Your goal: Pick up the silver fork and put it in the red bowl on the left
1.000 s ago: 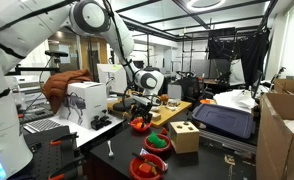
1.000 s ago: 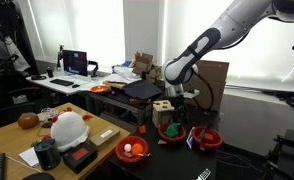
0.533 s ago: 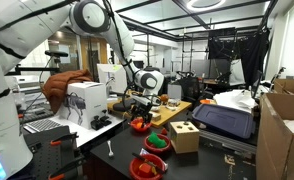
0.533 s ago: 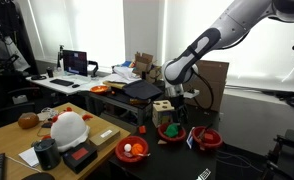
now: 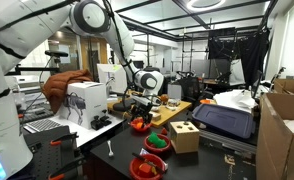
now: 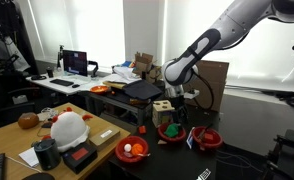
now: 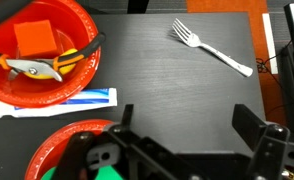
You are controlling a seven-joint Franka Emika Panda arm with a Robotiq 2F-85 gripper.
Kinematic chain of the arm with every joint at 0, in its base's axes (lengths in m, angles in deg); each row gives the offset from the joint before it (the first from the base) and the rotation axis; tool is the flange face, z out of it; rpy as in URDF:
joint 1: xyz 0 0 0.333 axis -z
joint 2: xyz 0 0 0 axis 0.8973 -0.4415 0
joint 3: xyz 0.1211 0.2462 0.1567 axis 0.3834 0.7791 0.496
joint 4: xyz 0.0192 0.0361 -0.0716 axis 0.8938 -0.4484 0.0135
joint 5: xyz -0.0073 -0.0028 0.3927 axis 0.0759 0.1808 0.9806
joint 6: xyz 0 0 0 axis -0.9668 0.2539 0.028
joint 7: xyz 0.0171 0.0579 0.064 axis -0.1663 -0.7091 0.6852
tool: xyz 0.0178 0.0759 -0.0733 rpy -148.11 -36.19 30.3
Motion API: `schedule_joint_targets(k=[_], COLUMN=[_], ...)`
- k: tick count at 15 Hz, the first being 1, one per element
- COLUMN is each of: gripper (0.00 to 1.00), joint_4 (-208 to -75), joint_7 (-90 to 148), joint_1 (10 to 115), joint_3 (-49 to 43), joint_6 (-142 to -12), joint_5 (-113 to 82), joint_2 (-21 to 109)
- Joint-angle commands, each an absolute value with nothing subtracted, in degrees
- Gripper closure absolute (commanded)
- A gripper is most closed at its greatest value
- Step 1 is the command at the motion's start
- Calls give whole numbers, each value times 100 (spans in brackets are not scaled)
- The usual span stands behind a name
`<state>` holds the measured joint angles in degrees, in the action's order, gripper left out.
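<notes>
The silver fork [image 7: 212,47] lies flat on the black tabletop at the upper right of the wrist view, tines pointing up-left. The red bowl [image 7: 67,35], orange-red inside, sits at the upper left and holds an orange block [image 7: 34,38] and a small pliers-like tool [image 7: 37,68]. It also shows in an exterior view [image 6: 205,138]. My gripper [image 7: 187,125] is open and empty, hovering above the table, well short of the fork. It shows in both exterior views [image 5: 137,100] [image 6: 175,100].
A red bowl with green inside [image 7: 72,150] [image 6: 172,128] lies under my left finger. A white and blue tube [image 7: 57,100] lies between the two bowls. Another red bowl [image 6: 133,150] and a wooden block [image 5: 184,135] stand nearby. The table edge [image 7: 272,60] runs along the right.
</notes>
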<state>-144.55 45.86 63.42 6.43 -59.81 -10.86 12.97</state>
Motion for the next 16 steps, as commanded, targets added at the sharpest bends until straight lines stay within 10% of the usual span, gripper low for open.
schedule_joint_targets(k=[1,16], gripper=[0,0], joint_4=[-14443,-14648], joint_7=[4785,5458], joint_1=[6281,5867], joint_3=[635,1196], joint_6=[-6012,-6937], joint_5=[-1312,-1510], joint_2=[1215,273])
